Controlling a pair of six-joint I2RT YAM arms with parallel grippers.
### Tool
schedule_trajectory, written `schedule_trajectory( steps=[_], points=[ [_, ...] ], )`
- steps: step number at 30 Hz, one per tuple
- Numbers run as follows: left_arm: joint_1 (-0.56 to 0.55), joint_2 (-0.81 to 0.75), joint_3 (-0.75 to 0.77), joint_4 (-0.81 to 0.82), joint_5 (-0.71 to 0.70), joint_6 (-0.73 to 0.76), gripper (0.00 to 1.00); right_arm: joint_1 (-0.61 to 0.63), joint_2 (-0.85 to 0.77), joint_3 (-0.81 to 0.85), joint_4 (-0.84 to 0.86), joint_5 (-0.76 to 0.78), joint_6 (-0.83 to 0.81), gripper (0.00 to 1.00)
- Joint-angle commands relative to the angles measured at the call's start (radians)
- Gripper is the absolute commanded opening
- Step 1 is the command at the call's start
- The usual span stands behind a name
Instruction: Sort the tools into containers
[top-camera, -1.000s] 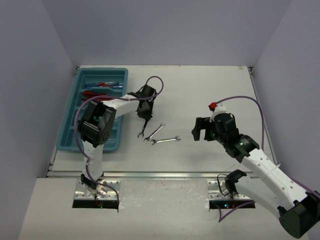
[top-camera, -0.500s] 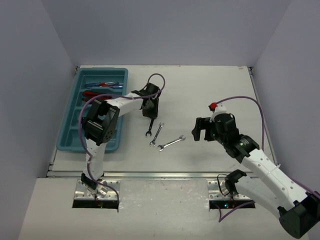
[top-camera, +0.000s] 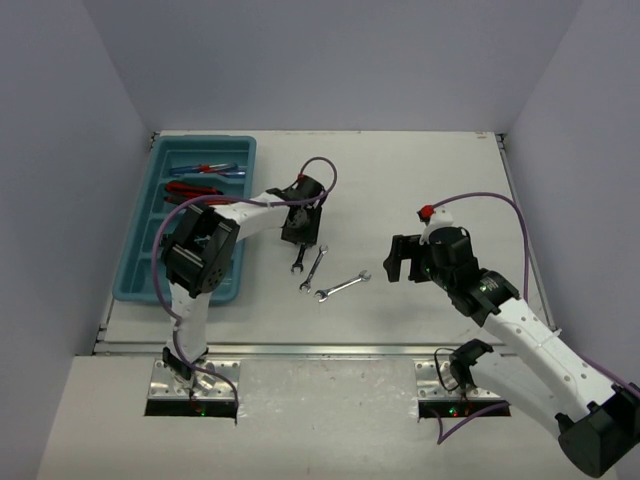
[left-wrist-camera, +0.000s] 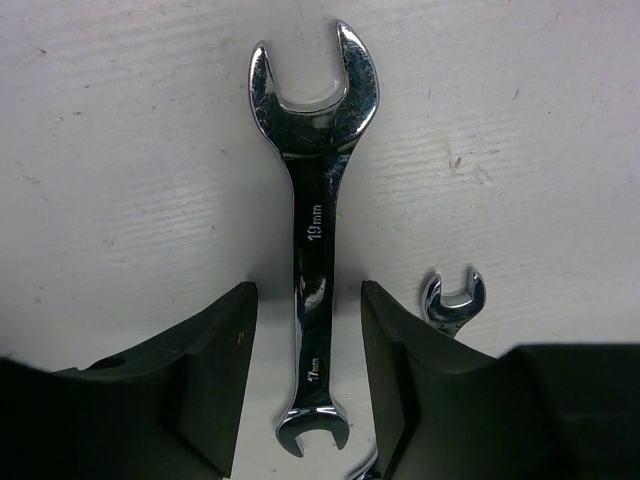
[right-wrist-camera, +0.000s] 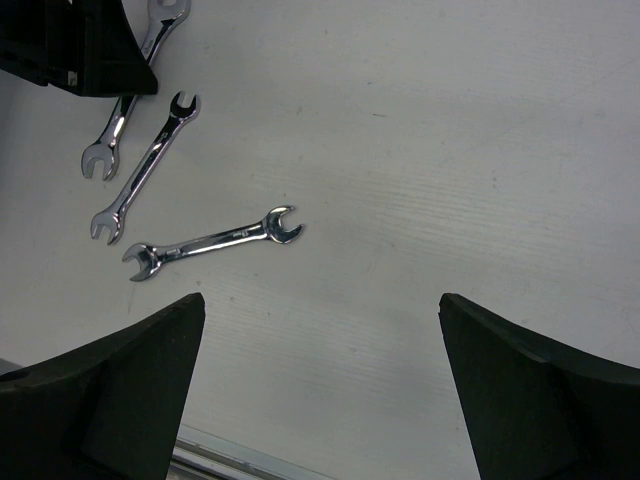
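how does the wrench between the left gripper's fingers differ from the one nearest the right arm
The straddled wrench sits between the open left gripper's fingers, gaps either side; the free wrench lies with no gripper over it. Seen from above, the straddled wrench runs near to far, the free wrench more crosswise. Both are silver, double open-ended, flat on the table.

left gripper (left-wrist-camera: 308, 340) | wrench (left-wrist-camera: 315, 230) between jaws | smaller wrench (left-wrist-camera: 450, 320) just beside

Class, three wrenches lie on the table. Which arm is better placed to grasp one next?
Left. The left hand, open, straddles the 19mm wrench near the tray; the right hand hovers open, away from all three.
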Motion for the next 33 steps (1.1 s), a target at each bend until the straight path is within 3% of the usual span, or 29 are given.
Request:
schedule_trajectory(
  steps=[1,6,12,17,23,33],
  points=[
    [-0.019,0.081,-0.040,-0.097,-0.011,-0.006,0.44,-0.004,-0.017,-0.003,0.038,0.008,-0.006,0.99],
    [-0.024,0.092,-0.053,-0.088,-0.015,-0.014,0.34,-0.002,-0.015,-0.003,0.038,0.006,-0.007,0.99],
    [-0.031,0.121,-0.058,-0.089,-0.007,-0.009,0.00,-0.002,-0.017,-0.005,0.038,0.008,-0.007,0.99],
    [-0.037,0.126,-0.069,-0.087,-0.007,-0.004,0.00,-0.002,-0.015,-0.005,0.038,0.011,-0.007,0.99],
    [-0.037,0.045,-0.045,-0.103,-0.126,-0.052,0.00,-0.002,-0.013,-0.006,0.038,0.013,-0.006,0.99],
    [-0.037,-0.086,-0.047,-0.081,-0.176,-0.093,0.00,-0.002,-0.017,-0.008,0.041,0.014,-0.006,0.99]
  ],
)
